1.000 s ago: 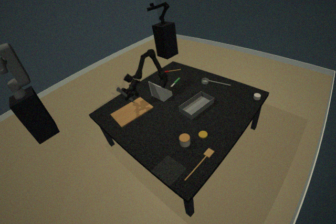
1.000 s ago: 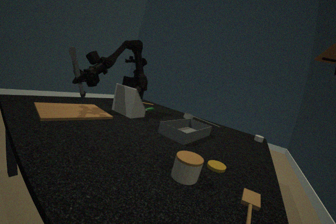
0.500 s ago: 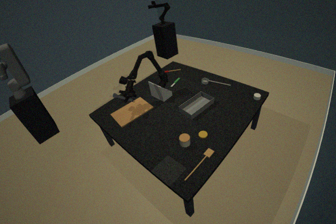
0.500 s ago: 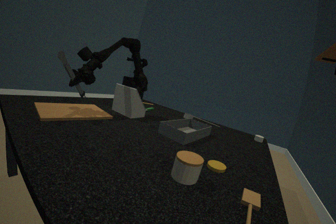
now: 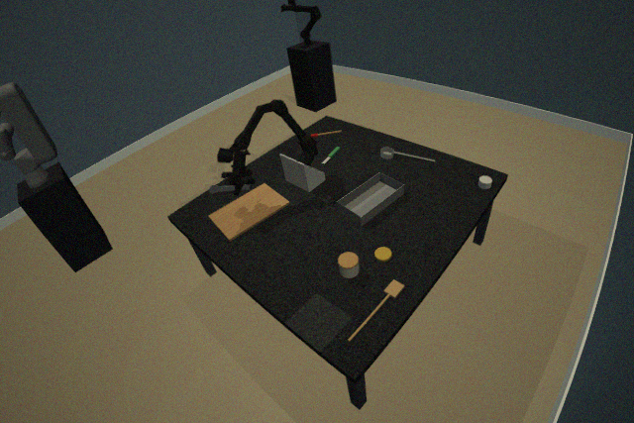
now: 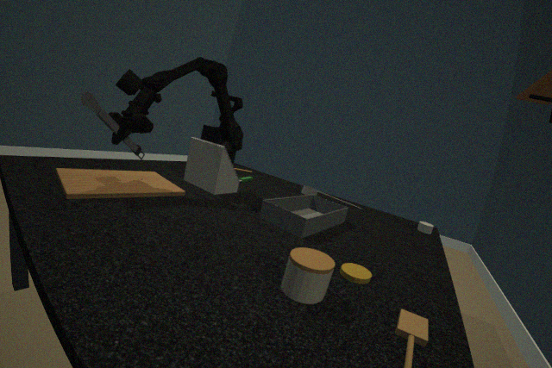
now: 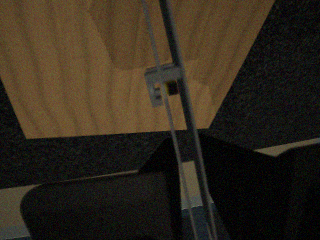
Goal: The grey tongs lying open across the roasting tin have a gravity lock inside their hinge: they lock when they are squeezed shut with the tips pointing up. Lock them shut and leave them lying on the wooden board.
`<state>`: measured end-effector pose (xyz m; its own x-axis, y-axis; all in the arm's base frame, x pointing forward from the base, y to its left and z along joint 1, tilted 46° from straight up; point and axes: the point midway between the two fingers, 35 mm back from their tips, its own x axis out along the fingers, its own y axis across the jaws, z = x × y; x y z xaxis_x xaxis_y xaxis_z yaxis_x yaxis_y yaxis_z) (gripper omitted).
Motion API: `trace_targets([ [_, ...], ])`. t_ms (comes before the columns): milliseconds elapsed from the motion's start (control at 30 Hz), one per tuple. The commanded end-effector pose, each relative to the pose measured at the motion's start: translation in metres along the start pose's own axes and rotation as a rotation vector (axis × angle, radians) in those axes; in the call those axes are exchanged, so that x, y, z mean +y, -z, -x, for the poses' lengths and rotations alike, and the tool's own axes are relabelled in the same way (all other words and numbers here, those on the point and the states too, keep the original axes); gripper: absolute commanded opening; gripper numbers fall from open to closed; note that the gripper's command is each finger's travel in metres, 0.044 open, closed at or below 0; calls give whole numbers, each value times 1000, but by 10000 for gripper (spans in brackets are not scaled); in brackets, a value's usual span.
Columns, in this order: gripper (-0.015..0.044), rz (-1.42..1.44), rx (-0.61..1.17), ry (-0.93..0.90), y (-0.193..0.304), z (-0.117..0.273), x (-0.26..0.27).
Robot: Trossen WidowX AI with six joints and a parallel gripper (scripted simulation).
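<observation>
The grey tongs [image 5: 220,188] [image 6: 100,112] [image 7: 187,105] are in the air, off the roasting tin [image 5: 381,209] [image 6: 285,220]. My gripper [image 5: 238,186] [image 6: 116,131] [image 7: 183,144] is shut on them around mid-length. Their two arms run close together in the wrist view. In the exterior view they slant, with the wide end up at the left and the end with a small ring low at the right. The wooden board [image 5: 270,195] [image 6: 82,176] [image 7: 50,75] lies below and beyond them, bearing only shadows. Whether the lock has caught cannot be told.
A pale wedge-shaped block [image 5: 296,172] [image 6: 204,165] stands between the board and the tin, near the arm's base. A lidded jar [image 5: 349,265] [image 6: 307,279], a yellow disc [image 5: 382,253] [image 6: 355,272] and a wooden turner [image 5: 394,288] [image 6: 412,324] are farther from the arm.
</observation>
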<state>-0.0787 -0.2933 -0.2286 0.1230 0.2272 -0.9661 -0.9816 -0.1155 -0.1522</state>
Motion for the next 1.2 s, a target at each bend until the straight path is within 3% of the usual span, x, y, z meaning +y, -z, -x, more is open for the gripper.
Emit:
trace_targets([
  [0,-150,1,-51,-7,3,1,0],
  [1167,-150,17,-555,-91,1,39,-11],
])
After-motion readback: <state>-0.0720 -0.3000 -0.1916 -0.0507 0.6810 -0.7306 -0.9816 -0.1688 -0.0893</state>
